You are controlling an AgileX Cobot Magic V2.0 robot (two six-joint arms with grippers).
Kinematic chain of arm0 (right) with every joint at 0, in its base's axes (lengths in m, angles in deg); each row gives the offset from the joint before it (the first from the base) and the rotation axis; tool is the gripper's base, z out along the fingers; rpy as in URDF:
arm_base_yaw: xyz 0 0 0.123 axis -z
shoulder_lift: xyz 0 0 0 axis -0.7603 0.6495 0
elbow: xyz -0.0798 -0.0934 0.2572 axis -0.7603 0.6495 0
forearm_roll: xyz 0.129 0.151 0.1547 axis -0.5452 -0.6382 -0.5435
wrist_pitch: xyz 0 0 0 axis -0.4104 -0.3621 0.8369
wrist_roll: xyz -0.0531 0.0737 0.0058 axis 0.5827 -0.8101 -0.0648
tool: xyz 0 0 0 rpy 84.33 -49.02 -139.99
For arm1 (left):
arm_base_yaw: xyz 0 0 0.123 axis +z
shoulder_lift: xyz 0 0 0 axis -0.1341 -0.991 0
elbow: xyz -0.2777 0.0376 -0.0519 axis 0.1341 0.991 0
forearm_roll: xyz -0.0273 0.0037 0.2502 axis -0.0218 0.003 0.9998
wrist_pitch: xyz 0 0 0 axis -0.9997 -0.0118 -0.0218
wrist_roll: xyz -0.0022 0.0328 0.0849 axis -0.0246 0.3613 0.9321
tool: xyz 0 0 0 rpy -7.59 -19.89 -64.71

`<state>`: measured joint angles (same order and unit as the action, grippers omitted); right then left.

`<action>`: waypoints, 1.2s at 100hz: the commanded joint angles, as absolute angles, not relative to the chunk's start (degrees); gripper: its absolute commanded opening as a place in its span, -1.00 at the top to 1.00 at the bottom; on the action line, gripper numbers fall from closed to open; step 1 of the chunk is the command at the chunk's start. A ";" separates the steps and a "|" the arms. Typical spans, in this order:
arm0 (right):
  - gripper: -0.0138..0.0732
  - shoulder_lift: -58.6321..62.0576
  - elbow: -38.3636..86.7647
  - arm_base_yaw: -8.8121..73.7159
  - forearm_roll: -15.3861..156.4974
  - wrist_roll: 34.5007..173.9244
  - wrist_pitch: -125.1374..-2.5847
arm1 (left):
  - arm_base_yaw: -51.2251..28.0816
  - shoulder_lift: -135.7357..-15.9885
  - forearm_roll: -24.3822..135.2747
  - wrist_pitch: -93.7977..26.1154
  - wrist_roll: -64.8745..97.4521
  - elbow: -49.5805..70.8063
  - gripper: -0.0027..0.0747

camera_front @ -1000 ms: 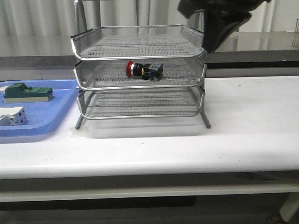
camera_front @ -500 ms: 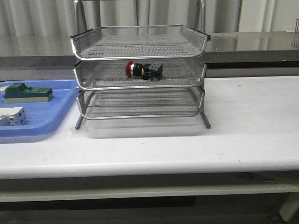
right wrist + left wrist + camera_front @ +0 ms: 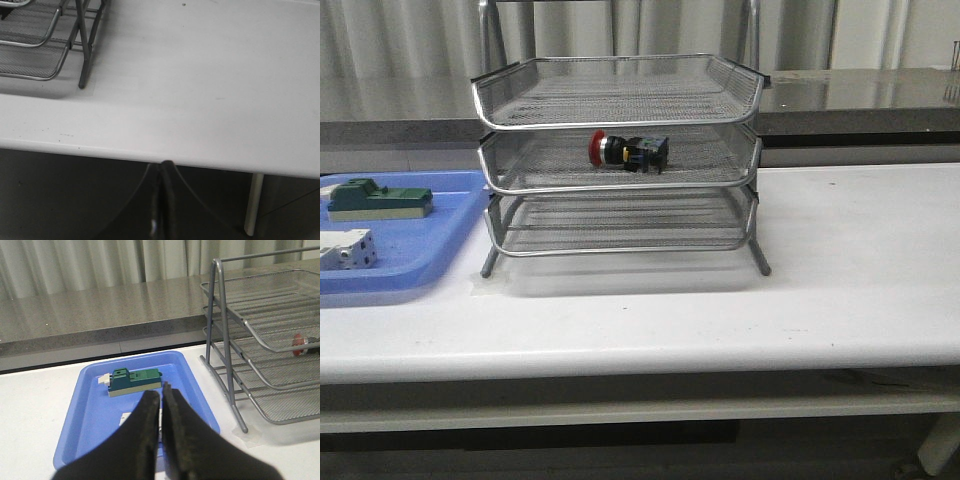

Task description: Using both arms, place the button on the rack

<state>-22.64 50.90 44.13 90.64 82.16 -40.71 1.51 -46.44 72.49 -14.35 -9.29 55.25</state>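
The button (image 3: 627, 150), with red head, black body and blue-and-yellow rear block, lies on its side in the middle tier of the silver wire-mesh rack (image 3: 620, 185). Its red head also shows in the left wrist view (image 3: 298, 343), inside the rack (image 3: 260, 340). No arm shows in the front view. My left gripper (image 3: 161, 392) is shut and empty, hanging over the blue tray, left of the rack. My right gripper (image 3: 164, 167) is shut and empty, well above the table's front edge, right of the rack's leg (image 3: 84, 60).
A flat blue plastic tray (image 3: 430, 250) lies left of the rack, holding a green block (image 3: 378, 198) and a white-grey block (image 3: 345, 250). The green block (image 3: 135, 381) and tray (image 3: 95, 415) show in the left wrist view. A white table leg (image 3: 253, 202) stands below the front edge.
Earlier a black arm hung at the rack's upper right corner in the front view. It has since left the view. The button has not moved.
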 commanded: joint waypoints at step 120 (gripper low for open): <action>0.82 -46.08 63.04 44.54 91.19 82.16 -51.26 | 1.69 -46.60 72.04 -10.23 -9.83 53.68 0.92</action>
